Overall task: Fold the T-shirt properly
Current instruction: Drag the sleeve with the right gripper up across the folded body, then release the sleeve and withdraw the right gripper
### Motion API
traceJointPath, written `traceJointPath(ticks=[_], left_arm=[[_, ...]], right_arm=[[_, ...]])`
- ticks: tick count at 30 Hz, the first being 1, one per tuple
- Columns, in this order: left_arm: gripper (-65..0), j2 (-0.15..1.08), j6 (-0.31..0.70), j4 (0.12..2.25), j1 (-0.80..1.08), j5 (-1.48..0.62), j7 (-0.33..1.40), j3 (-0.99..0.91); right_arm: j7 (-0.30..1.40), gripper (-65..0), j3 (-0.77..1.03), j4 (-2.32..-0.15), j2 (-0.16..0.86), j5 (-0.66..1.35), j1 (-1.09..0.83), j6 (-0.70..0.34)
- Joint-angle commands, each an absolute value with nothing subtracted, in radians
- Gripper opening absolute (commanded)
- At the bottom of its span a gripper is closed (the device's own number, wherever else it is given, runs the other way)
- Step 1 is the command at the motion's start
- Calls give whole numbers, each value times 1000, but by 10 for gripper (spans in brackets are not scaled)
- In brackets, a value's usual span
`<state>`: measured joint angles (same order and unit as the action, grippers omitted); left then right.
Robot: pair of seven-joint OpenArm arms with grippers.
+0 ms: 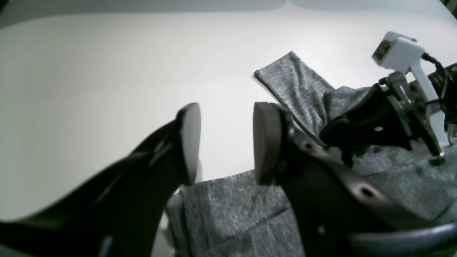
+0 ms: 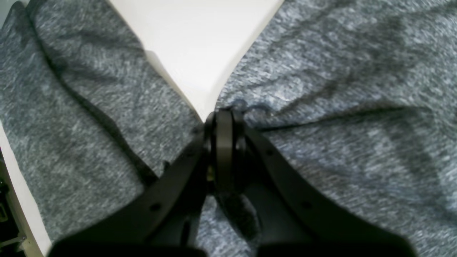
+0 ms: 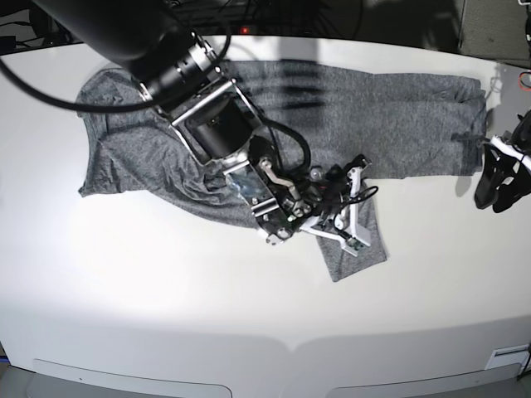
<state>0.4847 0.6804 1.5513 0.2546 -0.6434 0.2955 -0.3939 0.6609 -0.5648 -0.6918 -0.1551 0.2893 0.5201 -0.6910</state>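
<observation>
Nearest the front edge, only bare counter (image 3: pixel 207 332). Further in, a loose sleeve (image 3: pixel 369 253) of the T-shirt (image 3: pixel 398 124), angled out from the body toward the front, its end flat on the counter. Right at the root of that sleeve, right jaws pressed together, seemingly clamped on a pinch of the grey knit at the sleeve-body junction, with creases fanning out from the tips in the right wrist view and a white wedge of counter beyond, between the two spreads of cloth. Off at the garment's other end, left jaws standing apart with nothing between them, hanging at the cloth's edge, partly over bare counter, touching no fabric as far as can be told. Farther back, the body of the garment spread wide across the counter, seemingly in one flat layer, rumpled around the right arm (image 3: pixel 207 124), far edge close to the counter's back rim. Judged from all this: barely begun. No crisp fold laid anywhere, no stacked panel, width not yet narrowed. In hand, most likely, the bringing-in of the near sleeve across the body. Left to do: that sleeve, the other sleeve (not made out here), smoothing of the wrinkles, then the folds down to a compact rectangle.
</observation>
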Motion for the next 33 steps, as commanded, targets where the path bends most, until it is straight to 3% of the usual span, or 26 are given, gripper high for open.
traceJointPath(ticks=[1, 3, 6, 8, 15, 21, 29, 33], left_arm=[[-413, 504, 682, 1566, 247, -662, 269, -405], [-413, 504, 682, 1566, 247, -662, 269, -405], [-413, 505, 682, 1566, 247, -662, 269, -405], [-413, 505, 682, 1566, 247, -662, 269, -405], [-413, 504, 682, 1566, 247, -662, 269, -405], [-413, 504, 682, 1566, 247, -705, 260, -405], [-413, 495, 685, 1566, 236, -816, 239, -405], [-414, 455, 684, 1566, 193, -735, 272, -405]], right_arm=[[705, -650, -570, -698, -157, 247, 518, -698], [681, -633, -570, -719, -157, 247, 518, -698], [652, -500, -570, -743, -157, 240, 518, -698], [638, -460, -570, -749, -157, 236, 519, -698], [517, -458, -537, -799, -157, 167, 521, -698], [458, -458, -364, -919, -157, 163, 521, -698], [599, -458, -24, -1018, -157, 162, 521, -698], [713, -458, 56, -1022, -65, 226, 518, -698]])
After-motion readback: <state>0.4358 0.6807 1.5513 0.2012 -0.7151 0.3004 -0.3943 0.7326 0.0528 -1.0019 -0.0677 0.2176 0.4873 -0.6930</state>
